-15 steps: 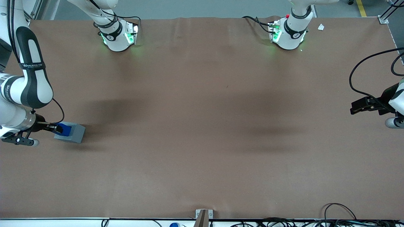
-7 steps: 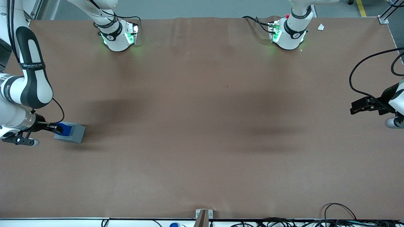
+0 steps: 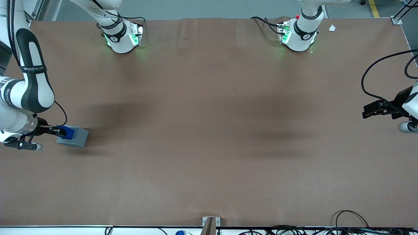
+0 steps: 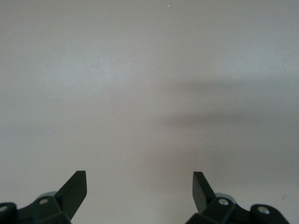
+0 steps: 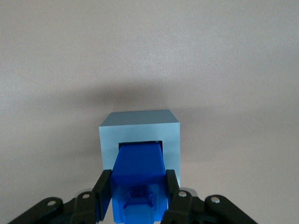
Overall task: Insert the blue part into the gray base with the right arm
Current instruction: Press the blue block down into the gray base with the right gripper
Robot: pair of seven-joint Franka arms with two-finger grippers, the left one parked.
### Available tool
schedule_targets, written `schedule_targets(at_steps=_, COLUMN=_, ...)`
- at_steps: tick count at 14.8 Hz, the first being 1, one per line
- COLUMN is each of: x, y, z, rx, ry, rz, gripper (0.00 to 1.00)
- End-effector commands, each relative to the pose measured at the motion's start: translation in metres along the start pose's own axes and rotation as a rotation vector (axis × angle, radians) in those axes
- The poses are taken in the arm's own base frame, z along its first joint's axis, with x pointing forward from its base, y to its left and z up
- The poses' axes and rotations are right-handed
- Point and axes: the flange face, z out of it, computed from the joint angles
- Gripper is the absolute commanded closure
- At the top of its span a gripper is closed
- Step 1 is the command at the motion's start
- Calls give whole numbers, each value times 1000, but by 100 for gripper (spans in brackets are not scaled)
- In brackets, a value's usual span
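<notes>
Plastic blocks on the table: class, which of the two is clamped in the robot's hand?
The blue part, the smaller block. The right arm's hand grips it by its sides over the hole of the gray base, which sits on the table.

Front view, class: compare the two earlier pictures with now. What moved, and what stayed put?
The gripper, shut on the blue part, sank a little, pushing the part deeper into the gray base. The base stayed where it was, and the grip has not been let go.
</notes>
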Motion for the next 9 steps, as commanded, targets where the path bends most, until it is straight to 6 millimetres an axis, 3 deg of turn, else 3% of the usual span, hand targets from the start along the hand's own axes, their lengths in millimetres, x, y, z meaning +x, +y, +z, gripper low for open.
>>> schedule_targets(at_steps=1, x=1, y=3, z=2, rx=22, ry=-15, rz=-8, gripper=92)
schedule_targets(at_steps=2, x=1, y=3, z=4, rx=22, ry=-17, rz=-8, gripper=82)
schedule_targets(at_steps=3, x=2, y=3, z=6, rx=22, ry=-18, rz=-10, gripper=53)
schedule_targets(at_steps=4, x=2, y=3, z=7, rx=22, ry=-18, rz=-16, gripper=5)
schedule_targets(at_steps=5, x=2, y=3, z=6, rx=21, ry=-17, rz=-18, gripper=0)
schedule_targets(at_steps=9, x=8, y=-1, z=-7, rx=18, ry=3, rz=-28, gripper=0)
